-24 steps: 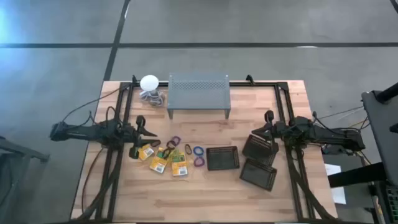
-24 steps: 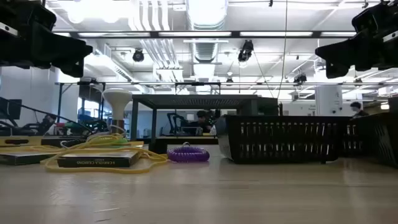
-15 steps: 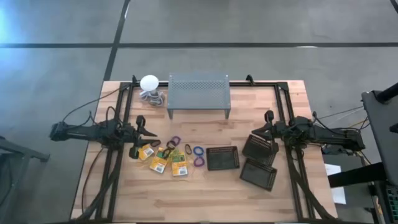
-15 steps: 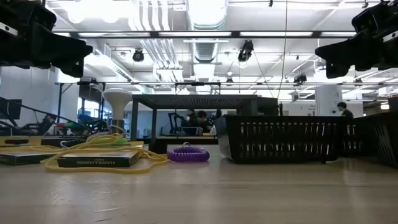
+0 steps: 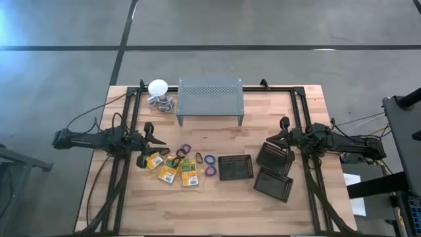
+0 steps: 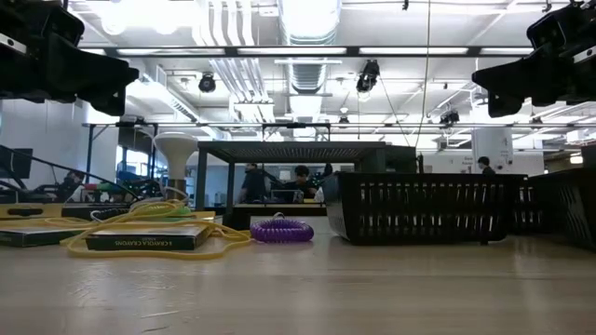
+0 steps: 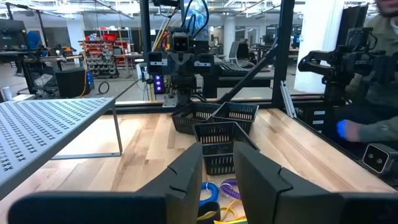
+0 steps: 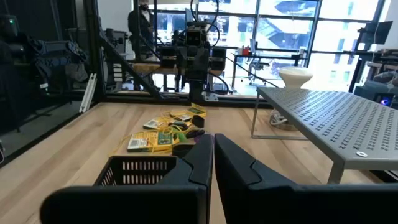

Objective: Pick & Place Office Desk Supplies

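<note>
The left gripper [image 5: 150, 134] is nearer the flat boxes [image 5: 172, 169], which lie on the counter [image 5: 197, 210] just ahead of its half-open, empty jaws. The right gripper [image 5: 284, 128], jaws shut and empty, hangs beside the mesh trays [image 5: 263, 171].

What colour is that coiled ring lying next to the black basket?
Purple coiled ring; it shows best in the low view.

Wooden table [image 5: 217, 204] carrying: white ball-shaped object [image 5: 158, 87] and grey perforated stand [image 5: 210, 99], upper centre; flat boxes [image 5: 177, 171], rings [image 5: 209, 164] and rubber bands, lower left; three black mesh trays [image 5: 235, 167], lower right.
</note>
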